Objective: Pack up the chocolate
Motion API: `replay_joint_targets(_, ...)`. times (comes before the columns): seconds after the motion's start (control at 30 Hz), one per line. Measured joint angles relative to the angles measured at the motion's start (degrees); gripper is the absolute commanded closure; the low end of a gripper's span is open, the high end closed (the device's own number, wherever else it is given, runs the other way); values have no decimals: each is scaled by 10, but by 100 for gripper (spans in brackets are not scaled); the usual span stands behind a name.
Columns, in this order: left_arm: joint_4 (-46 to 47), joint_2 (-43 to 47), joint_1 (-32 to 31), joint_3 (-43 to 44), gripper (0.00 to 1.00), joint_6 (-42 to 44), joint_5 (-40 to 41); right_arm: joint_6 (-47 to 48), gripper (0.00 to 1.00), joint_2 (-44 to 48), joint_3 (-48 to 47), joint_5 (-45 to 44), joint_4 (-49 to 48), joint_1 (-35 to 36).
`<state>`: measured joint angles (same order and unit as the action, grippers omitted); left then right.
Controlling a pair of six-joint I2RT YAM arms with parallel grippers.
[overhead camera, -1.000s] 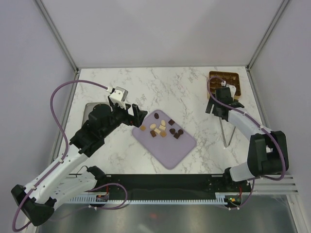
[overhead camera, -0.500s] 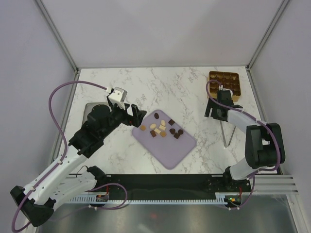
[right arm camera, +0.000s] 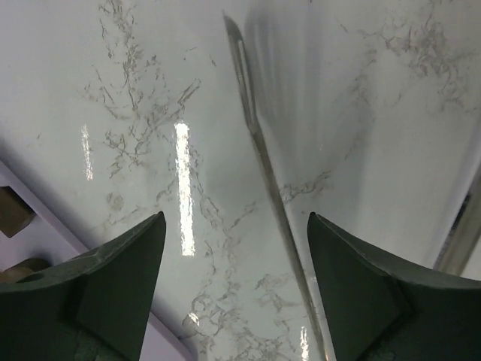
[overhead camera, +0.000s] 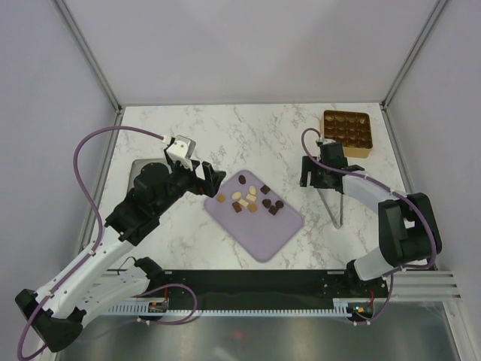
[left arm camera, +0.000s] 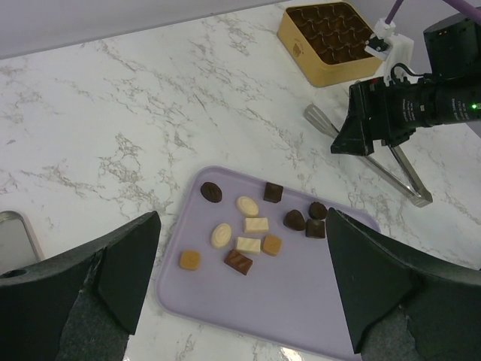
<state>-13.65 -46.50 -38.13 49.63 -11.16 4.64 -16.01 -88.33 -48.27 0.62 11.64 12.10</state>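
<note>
Several chocolate pieces [overhead camera: 252,198], dark brown, tan and cream-white, lie loose on the lilac mat [overhead camera: 263,229]. The gold tray [overhead camera: 364,150] stands at the back right; its cells look dark. My left gripper [overhead camera: 214,178] is open and empty, hovering at the mat's left edge. In the left wrist view the chocolates [left arm camera: 255,224] lie between my open left gripper's [left arm camera: 242,218] jaws, well below them. My right gripper [overhead camera: 319,179] is open and empty over the metal tongs between the mat and the tray. In the right wrist view my right gripper [right arm camera: 237,219] is open above one arm of the metal tongs [right arm camera: 263,165].
Metal tongs [overhead camera: 336,214] lie on the marble under and in front of my right gripper. A grey metal tin [overhead camera: 137,171] sits left of my left arm. Cage posts and walls bound the table. The mat's corner [right arm camera: 45,252] shows in the right wrist view.
My right gripper has moved left, away from the gold tray toward the mat. The tongs appear shifted a little left too. My left arm has barely moved.
</note>
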Motion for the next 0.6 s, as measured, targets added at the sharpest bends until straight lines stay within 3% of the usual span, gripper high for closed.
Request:
replay_joint_targets(0.07, 0, 0, -1, 0, 2, 0, 0, -4, 2, 10, -7, -15, 19, 8)
replay_joint_targets(0.4, 0, 1, -11, 0, 2, 0, -1, -15, 2, 77, -55, -144, 139, -5)
replay_joint_targets(0.6, 0, 2, -20, 0, 2, 0, -2, 27, 2, 76, -45, -127, 168, -22)
